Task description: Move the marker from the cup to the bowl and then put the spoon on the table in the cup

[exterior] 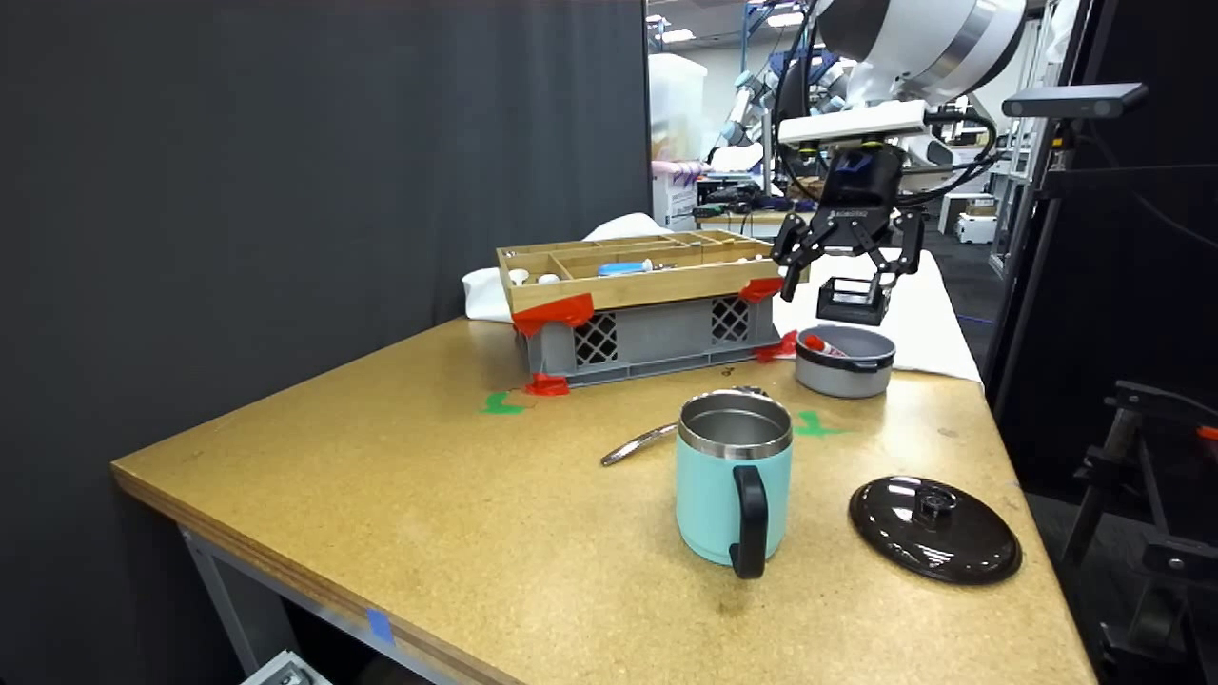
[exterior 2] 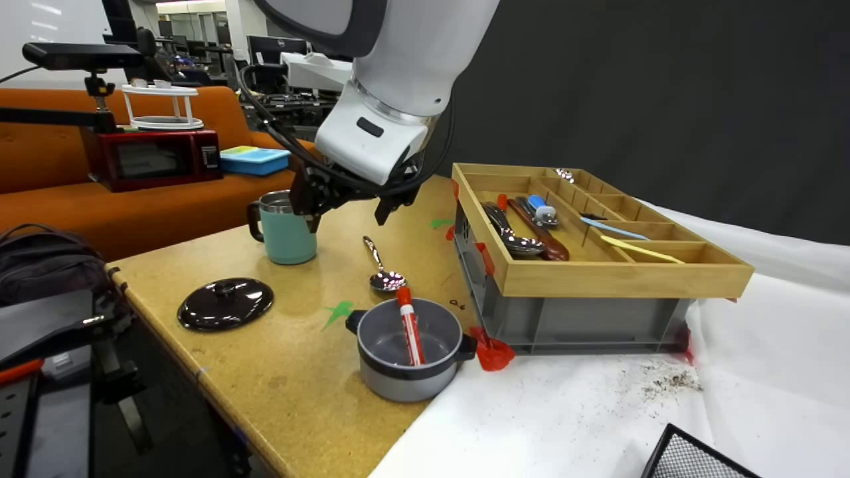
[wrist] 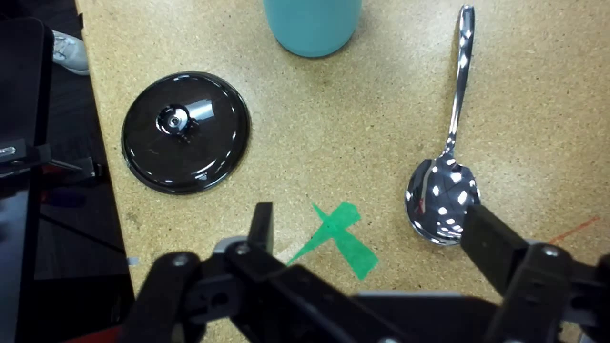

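Observation:
The red and white marker (exterior 2: 411, 332) leans inside the grey bowl (exterior 2: 405, 385), and its red cap also shows in an exterior view (exterior: 820, 344). The teal cup (exterior: 733, 514) stands upright on the table (exterior: 457, 514); its base shows in the wrist view (wrist: 313, 28). The silver spoon (exterior 2: 387, 281) lies on the table between cup and bowl, and its round end shows in the wrist view (wrist: 441, 195). My gripper (wrist: 369, 214) is open and empty above the table, its right finger overlapping the spoon's edge in that view. Both exterior views show the gripper (exterior: 837, 283) (exterior 2: 348, 218) raised.
A black glass lid (exterior: 937, 531) lies near the table edge beside the cup. A grey crate (exterior: 657, 338) with a wooden cutlery tray (exterior 2: 617, 287) on top stands beside the bowl. A black mesh holder (exterior 2: 694, 458) sits on the white sheet (exterior 2: 544, 418).

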Available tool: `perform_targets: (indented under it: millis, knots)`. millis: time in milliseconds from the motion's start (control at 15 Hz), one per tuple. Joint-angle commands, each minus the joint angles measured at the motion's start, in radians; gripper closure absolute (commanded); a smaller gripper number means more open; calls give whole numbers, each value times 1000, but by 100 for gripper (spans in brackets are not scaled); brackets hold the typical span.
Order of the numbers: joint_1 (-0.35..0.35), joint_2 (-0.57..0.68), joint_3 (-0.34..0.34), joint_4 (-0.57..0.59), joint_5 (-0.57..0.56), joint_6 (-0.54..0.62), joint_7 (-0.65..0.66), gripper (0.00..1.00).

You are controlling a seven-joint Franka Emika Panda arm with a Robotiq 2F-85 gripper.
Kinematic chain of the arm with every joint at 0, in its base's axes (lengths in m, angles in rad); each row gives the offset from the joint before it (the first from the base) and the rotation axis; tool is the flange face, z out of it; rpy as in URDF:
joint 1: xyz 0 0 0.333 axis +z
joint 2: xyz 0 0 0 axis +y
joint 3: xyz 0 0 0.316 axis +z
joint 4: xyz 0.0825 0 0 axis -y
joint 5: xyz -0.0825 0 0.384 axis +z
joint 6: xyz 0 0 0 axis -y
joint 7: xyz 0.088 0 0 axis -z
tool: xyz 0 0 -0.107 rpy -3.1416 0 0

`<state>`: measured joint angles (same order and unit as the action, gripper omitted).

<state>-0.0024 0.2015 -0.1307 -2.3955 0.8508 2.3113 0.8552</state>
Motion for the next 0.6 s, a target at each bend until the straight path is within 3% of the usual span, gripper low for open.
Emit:
perform_targets:
  millis: [0, 533]
  knots:
    - [-6, -43, 18, -27, -24, 10, 29, 0]
    - [6, 4, 101, 19, 201, 69, -123, 0]
